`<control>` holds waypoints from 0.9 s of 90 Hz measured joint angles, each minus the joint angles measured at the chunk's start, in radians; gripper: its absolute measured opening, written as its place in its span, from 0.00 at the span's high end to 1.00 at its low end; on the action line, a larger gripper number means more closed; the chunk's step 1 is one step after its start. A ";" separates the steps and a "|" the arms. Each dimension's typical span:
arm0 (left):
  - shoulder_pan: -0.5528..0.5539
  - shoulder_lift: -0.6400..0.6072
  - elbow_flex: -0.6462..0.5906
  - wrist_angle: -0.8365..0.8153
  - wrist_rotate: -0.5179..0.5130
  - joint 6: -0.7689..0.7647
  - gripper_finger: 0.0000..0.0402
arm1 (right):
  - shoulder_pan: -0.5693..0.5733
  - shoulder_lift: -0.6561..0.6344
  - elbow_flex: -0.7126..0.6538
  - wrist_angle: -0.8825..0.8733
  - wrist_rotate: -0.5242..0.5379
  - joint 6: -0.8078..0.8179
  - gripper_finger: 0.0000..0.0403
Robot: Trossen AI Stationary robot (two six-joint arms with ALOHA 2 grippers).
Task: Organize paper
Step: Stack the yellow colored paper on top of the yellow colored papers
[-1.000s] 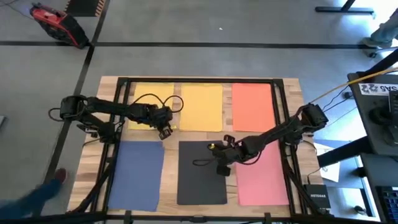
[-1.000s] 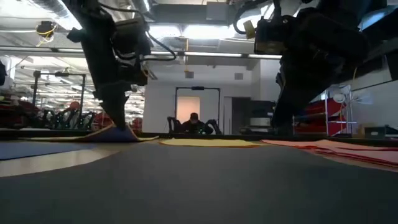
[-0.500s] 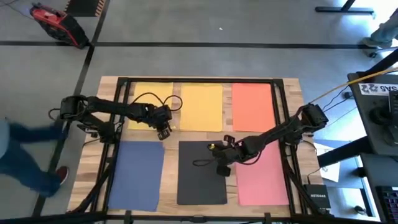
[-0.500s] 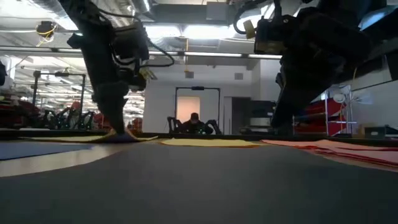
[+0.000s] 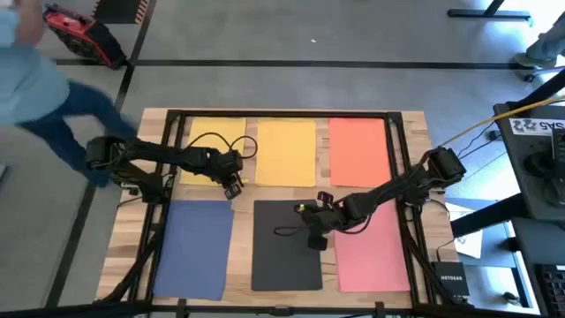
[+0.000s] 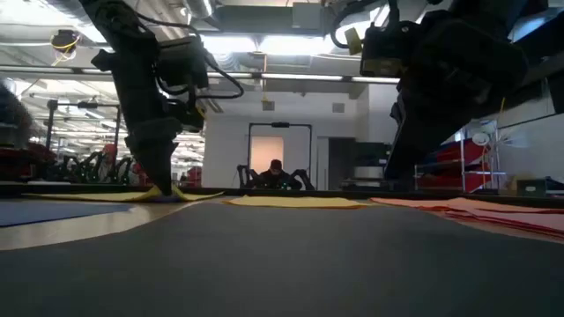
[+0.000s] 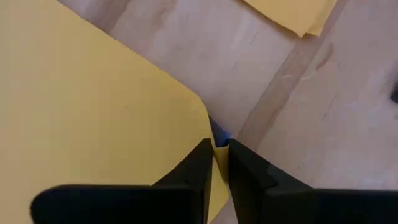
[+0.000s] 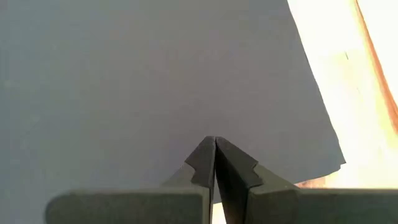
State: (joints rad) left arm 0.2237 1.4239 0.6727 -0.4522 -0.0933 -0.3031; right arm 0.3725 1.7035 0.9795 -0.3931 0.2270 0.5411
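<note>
Six sheets of paper lie on the wooden table. A yellow sheet [image 5: 205,148], a second yellow one [image 5: 284,152] and an orange one [image 5: 357,150] form the far row. A blue sheet [image 5: 194,247], a black one [image 5: 282,246] and a pink one [image 5: 375,254] form the near row. My left gripper [image 5: 231,188] is shut on the left yellow sheet's near right corner. My right gripper [image 5: 315,240] stands shut over the black sheet [image 8: 155,74], near its right edge. My left gripper pinches the left yellow sheet's near right corner [image 7: 219,163] between its two fingers, coming from above and pointing down. The corner sits just off the table [image 6: 181,194], and the sheet's other parts lie flat. Whether my right gripper's shut tips touch the black sheet, I cannot tell.
A black frame [image 5: 282,113] runs around the tabletop, and cables trail along both arms. A person [image 5: 53,97] walks past the table's left side. Bare wood [image 5: 243,194] shows between the rows of sheets.
My left gripper has gone a little toward the table's left edge and down, still shut on the yellow corner. The corner, raised before, now lies almost flat on the table. The person has walked along the table's left side toward the far end.
</note>
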 joint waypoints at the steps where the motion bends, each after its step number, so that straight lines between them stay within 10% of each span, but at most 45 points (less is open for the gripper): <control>1: 0.000 0.000 0.002 0.000 0.003 -0.001 0.93 | 0.000 0.000 0.000 0.000 0.000 0.000 1.00; 44: 0.017 -0.003 0.015 0.016 0.039 0.036 0.95 | 0.000 0.000 0.000 0.000 0.001 0.000 1.00; 81: 0.024 -0.018 0.307 0.053 0.001 0.158 1.00 | 0.000 0.000 0.000 -0.001 -0.001 0.000 1.00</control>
State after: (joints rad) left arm 0.2477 1.4063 0.9795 -0.3996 -0.0921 -0.1446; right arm 0.3725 1.7035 0.9794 -0.3940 0.2261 0.5414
